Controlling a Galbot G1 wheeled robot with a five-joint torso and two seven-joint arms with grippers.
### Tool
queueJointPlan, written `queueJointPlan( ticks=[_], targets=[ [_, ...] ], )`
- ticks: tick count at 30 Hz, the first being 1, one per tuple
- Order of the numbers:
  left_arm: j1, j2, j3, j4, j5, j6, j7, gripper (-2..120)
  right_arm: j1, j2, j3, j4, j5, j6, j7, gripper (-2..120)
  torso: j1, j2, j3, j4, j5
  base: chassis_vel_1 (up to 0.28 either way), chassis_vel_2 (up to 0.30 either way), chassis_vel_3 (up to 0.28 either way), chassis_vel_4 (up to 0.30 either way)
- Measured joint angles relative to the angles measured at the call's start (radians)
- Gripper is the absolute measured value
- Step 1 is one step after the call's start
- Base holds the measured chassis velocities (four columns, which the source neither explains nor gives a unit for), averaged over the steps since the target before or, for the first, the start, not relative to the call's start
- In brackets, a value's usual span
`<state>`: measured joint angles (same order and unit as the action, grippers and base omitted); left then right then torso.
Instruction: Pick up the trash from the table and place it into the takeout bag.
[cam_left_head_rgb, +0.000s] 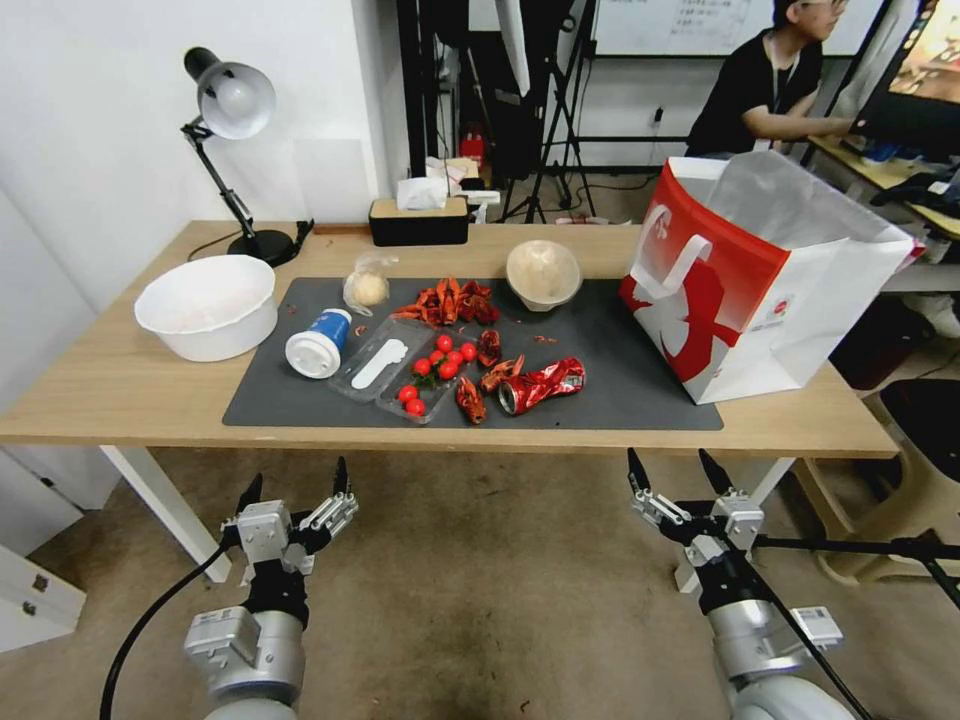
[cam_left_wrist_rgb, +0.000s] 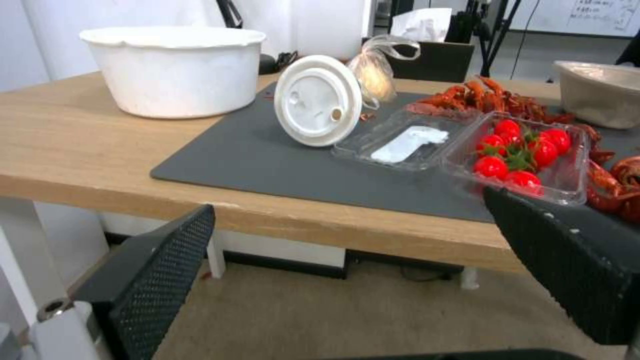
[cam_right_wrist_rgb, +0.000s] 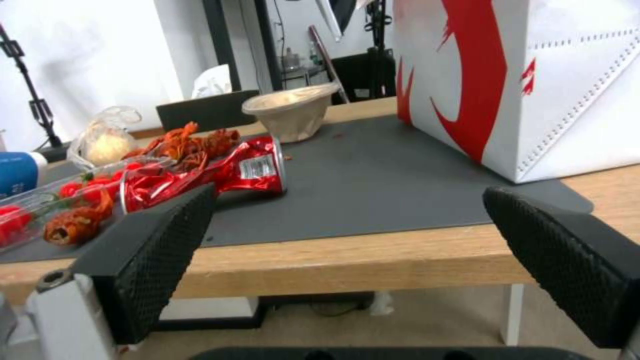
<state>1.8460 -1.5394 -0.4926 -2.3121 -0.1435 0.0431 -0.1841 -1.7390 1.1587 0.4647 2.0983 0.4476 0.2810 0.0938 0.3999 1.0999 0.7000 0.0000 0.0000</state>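
A wooden counter (cam_left_head_rgb: 120, 385) carried a dark grey mat (cam_left_head_rgb: 620, 385) with a flat matte surface. On the mat lay the trash. A blue-white cup (cam_left_head_rgb: 318, 343) lay on its side at the left, its round white lid facing the near edge. Just right of it sat an open clear plastic tray (cam_left_head_rgb: 385, 365), one half bearing a white label, the other holding glossy red tomatoes (cam_left_head_rgb: 440, 362). Far of the tray, a clear knotted bag (cam_left_head_rgb: 367, 283) held a pale round bun. Red crayfish shells (cam_left_head_rgb: 455, 300) were scattered through the middle. A crushed red can (cam_left_head_rgb: 540, 384), shiny and crumpled, lay near the mat's near edge. A beige round bowl (cam_left_head_rgb: 543, 273) stood far of it. At the right end stood the bag (cam_left_head_rgb: 765, 275), big and boxy, red and white paper with a flat white handle and a silvery lining, its top open.

A wide white bowl (cam_left_head_rgb: 207, 305) sat on bare wood at the left, with a black lamp (cam_left_head_rgb: 232, 105) and a black tissue box (cam_left_head_rgb: 418, 222) at the far edge.

Both arms were held low in front of the counter's near edge, pointing up toward it. The left gripper (cam_left_head_rgb: 295, 482) hung below the mat's left end, its textured black jaws spread wide and empty. The right gripper (cam_left_head_rgb: 678, 468) hung below the mat's right end, jaws likewise spread apart, touching nothing.
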Motion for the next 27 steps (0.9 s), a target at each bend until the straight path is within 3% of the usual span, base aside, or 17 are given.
queueJointPlan(
  ticks=[13, 17, 27],
  targets=[
    [0.000, -0.002, 0.003, -0.002, 0.004, -0.002, -0.001, 100, 0.014, -0.013, -0.009, -0.008, 0.001, -0.008, -0.022, 100, 0.000, 0.000, 0.000, -0.0001, 0.0000, 0.000, 0.000, 0.000, 0.000],
    [-0.003, -0.002, 0.003, 0.001, 0.004, -0.003, -0.001, 100, 0.052, -0.042, -0.015, -0.024, 0.018, -0.013, -0.071, 100, 0.000, 0.000, 0.000, -0.0002, 0.0000, 0.000, 0.000, 0.000, 0.000],
    [-0.006, 0.000, 0.004, 0.001, 0.004, -0.003, -0.001, 100, 0.324, -0.244, -0.047, -0.129, 0.122, -0.098, -0.310, 100, 0.000, 0.000, 0.000, 0.0001, 0.0001, 0.000, 0.000, 0.000, 0.000]
  ],
)
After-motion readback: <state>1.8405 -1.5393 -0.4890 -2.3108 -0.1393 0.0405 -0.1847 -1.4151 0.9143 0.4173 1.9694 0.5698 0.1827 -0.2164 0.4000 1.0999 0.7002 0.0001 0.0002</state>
